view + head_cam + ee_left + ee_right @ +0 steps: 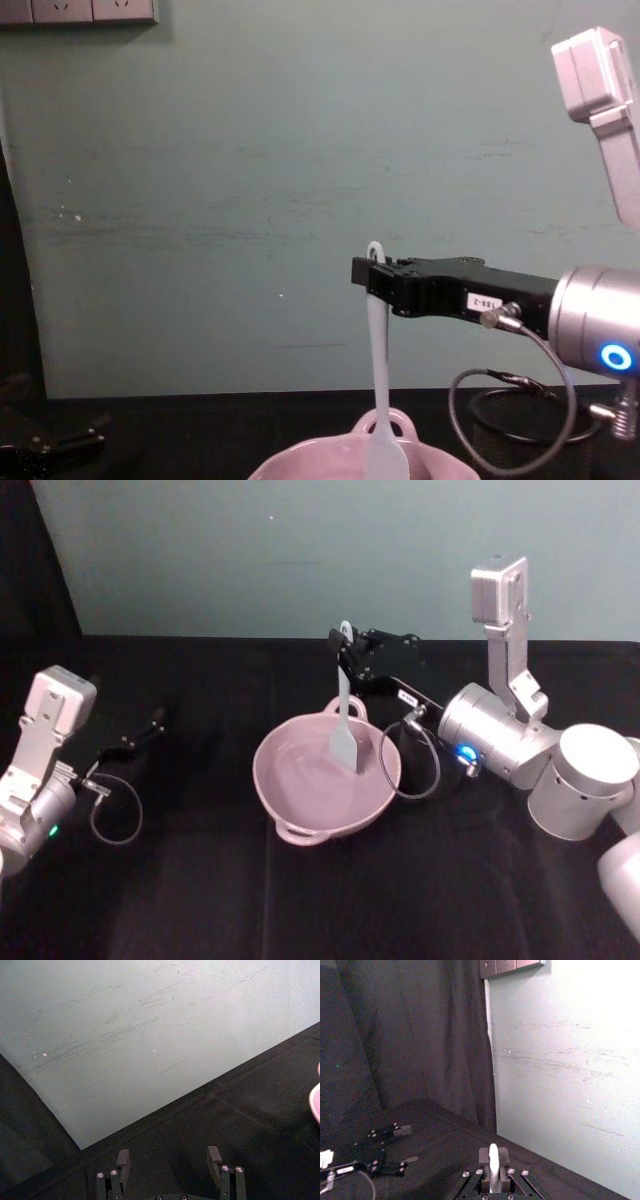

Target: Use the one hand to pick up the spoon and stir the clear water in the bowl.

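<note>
Clamps the right tool (342, 648) on the spoon (344, 720) high up, just under the hole at the handle's end, leaving the full length free to hang near upright. Puts the blade down inside the bowl (268, 785), toward its far right side, seemingly dipped in the water (310, 775) for stirring. With the bowl mid-way across the table (200, 900), within easy reach. Parks the left tool (148, 725) well to the left, low by the table, fingers apart and empty, clear of the sweep.

Head cam looks down, chest cam low & side-on, both share bowl (264, 780); wrist cams face wall (150, 1035).
</note>
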